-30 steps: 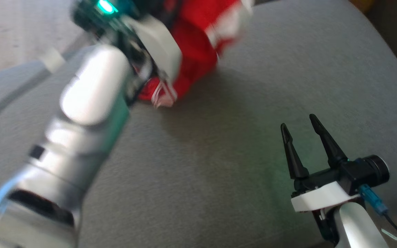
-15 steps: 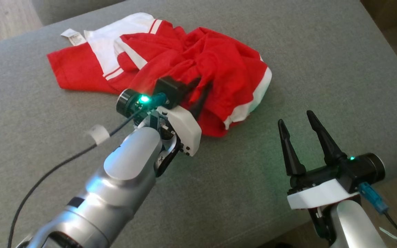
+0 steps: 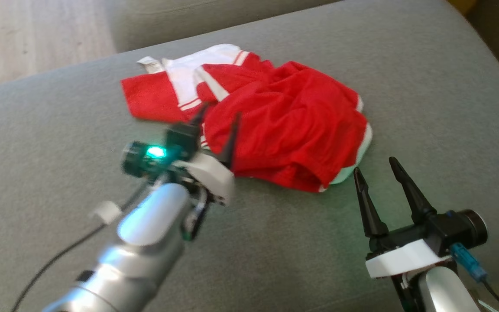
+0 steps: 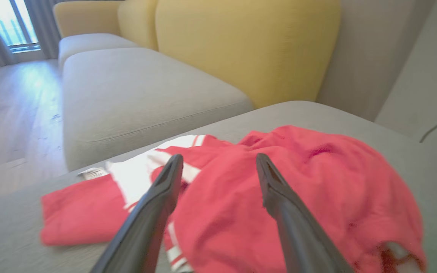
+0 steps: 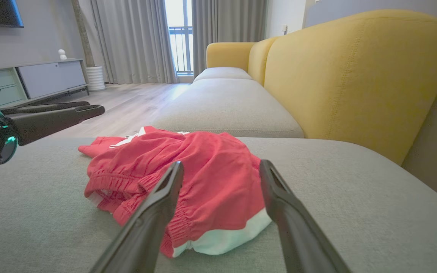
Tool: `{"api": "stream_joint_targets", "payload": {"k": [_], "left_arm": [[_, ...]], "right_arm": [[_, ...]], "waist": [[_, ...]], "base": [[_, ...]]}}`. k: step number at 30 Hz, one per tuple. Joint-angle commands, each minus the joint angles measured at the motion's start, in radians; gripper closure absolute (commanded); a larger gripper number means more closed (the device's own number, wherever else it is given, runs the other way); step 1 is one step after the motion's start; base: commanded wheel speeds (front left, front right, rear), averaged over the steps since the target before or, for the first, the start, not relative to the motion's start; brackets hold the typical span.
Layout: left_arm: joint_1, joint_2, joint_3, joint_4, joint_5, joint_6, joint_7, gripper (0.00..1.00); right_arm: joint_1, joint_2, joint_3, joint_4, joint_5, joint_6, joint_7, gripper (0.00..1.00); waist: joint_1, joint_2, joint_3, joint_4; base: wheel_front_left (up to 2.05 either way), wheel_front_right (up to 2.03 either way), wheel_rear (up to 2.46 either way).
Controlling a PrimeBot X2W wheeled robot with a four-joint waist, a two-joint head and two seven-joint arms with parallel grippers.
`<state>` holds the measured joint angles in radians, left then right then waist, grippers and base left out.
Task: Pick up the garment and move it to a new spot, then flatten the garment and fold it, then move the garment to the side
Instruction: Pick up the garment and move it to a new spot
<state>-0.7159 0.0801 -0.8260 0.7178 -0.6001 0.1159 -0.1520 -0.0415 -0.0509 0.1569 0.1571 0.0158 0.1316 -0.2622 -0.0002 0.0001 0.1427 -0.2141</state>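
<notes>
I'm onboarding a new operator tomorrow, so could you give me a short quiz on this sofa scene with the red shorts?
1. True or false: the left gripper is shut on the red shorts.
2. The shorts lie: A) folded flat; B) crumpled in a heap on the grey cushion; C) hanging off the cushion's edge.
3. Fill in: the sofa backrest beyond the cushion is ____ in colour.

Key: 1 false, its jaws stand apart with no cloth pinched between them; 2 B; 3 yellow.
</notes>
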Motion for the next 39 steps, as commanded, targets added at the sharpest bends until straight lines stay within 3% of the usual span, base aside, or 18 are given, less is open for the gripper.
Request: {"api": "stream_joint_targets", "payload": {"k": [1,7,14,24,25,26,39], "left_arm": [[-0.046,0.03,0.051,-0.014,-0.012,0.007,-0.004,0.0],[-0.157,0.04,0.094,0.084,-0.041,0.01,0.045,0.0],[-0.334,0.016,0.116,0.274,-0.067,-0.037,0.093,0.0],[-0.385,-0.018,0.066,0.49,-0.09,-0.133,0.274,0.0],[-0.383,-0.02,0.063,0.495,-0.092,-0.146,0.278,0.67],[-0.382,-0.021,0.062,0.497,-0.096,-0.156,0.274,1.0],[-0.394,-0.029,0.075,0.389,-0.192,-0.23,0.11,1.0]], "right_arm": [[-0.018,-0.006,0.022,-0.035,-0.007,-0.001,0.0,0.0],[-0.042,-0.03,0.007,-0.062,-0.013,-0.001,0.0,0.0],[-0.105,-0.03,0.007,-0.073,-0.008,-0.001,0.0,0.0],[-0.128,-0.019,-0.001,-0.07,-0.006,-0.001,0.0,0.0],[-0.129,-0.018,-0.002,-0.07,-0.007,-0.001,0.0,0.0],[-0.129,-0.017,-0.003,-0.07,-0.008,-0.001,0.0,0.0],[-0.099,-0.008,-0.005,-0.048,-0.013,-0.001,0.0,0.0]], "waist": [[0.0002,-0.0001,0.007,0.02],[0.0002,-0.0001,0.134,0.037],[0.0002,-0.0001,0.271,0.011],[0.0002,-0.0001,0.307,-0.014],[0.0002,-0.0001,0.307,-0.014],[0.0002,-0.0001,0.306,-0.014],[0.0002,-0.0001,0.159,0.026]], "base": [[0.0,0.0,0.0],[0.0,0.0,0.0],[0.0,0.0,0.0],[0.0,0.0,0.0],[0.0,0.0,0.0],[0.0,0.0,0.0],[0.0,0.0,0.0]]}}
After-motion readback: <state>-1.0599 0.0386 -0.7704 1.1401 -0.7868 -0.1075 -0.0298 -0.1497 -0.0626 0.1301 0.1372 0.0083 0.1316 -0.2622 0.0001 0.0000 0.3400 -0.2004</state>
